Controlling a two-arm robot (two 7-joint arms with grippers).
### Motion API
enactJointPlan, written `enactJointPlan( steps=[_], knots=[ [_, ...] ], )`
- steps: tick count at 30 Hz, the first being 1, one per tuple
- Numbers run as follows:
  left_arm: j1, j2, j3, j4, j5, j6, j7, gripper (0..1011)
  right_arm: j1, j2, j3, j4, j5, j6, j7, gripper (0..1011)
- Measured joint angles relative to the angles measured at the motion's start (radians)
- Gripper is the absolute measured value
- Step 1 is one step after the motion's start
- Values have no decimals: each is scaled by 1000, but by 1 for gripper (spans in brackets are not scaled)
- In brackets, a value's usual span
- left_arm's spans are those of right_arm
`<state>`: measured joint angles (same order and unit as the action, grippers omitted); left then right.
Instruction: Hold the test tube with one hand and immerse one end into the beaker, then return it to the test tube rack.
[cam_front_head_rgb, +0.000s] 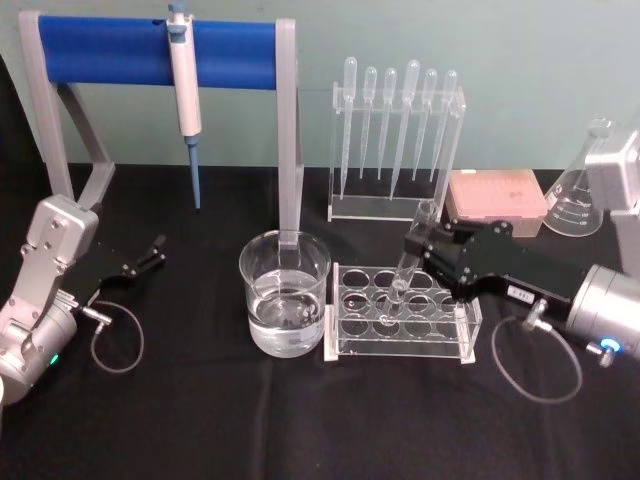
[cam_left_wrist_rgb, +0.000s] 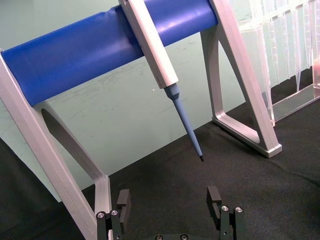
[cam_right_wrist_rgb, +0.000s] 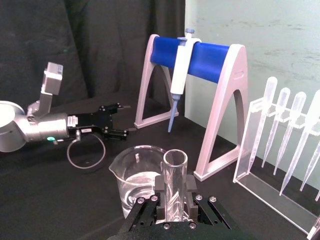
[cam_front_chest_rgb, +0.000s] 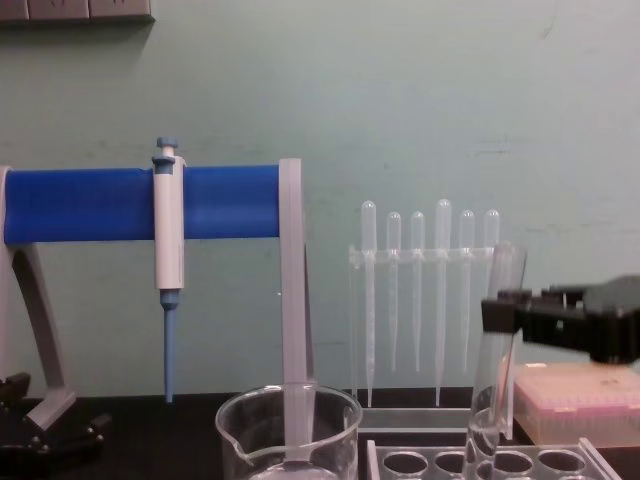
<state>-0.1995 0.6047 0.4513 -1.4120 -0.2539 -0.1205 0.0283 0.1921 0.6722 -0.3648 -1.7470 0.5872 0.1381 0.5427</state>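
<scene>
Head view, listed near to far

- Table (cam_front_head_rgb: 300, 430): black cloth, carries all items.
- Test tube rack (cam_front_head_rgb: 400, 352): clear, with round holes, just right of the beaker.
- Beaker (cam_front_head_rgb: 252, 300): part filled with clear liquid, nothing dipped in it.
- Test tube (cam_front_head_rgb: 400, 285): leaning, open rim up, round bottom seated in a rack hole, apart from the beaker.
- Right gripper (cam_front_head_rgb: 417, 245): reaches in from the right, jaws clenched on the tube's upper part.
- Left gripper (cam_front_head_rgb: 152, 254): parked at the table's left, jaws released and empty, well apart from the glassware.
- Far row: pink tip box (cam_front_head_rgb: 495, 195), conical flask (cam_front_head_rgb: 580, 195), pipettes (cam_front_head_rgb: 400, 120) in a clear stand, pipettor (cam_front_head_rgb: 184, 90) hung on a blue-barred stand (cam_front_head_rgb: 110, 52).

Status, as a judgement:
- The grasp is made.
- The tube sits in the rack and no immersion is under way.
- Whether the dip is already done cannot be told.
- If it is not done, what is left is to lift the tube, carry it to the beaker, immerse one end and return it.
- If it is done, only the release is left
</scene>
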Motion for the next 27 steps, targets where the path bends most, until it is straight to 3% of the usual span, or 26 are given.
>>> enactJointPlan(
  steps=[6,12,27],
  knots=[
    [0,0,0,0,0,0,0,1000,43,46,-3,-46,28,69,16,243],
    [0,0,0,0,0,0,0,1000,82,82,-21,-81,27,92,31,243],
    [0,0,0,0,0,0,0,1000,163,99,-49,-98,38,126,8,242]
  ],
)
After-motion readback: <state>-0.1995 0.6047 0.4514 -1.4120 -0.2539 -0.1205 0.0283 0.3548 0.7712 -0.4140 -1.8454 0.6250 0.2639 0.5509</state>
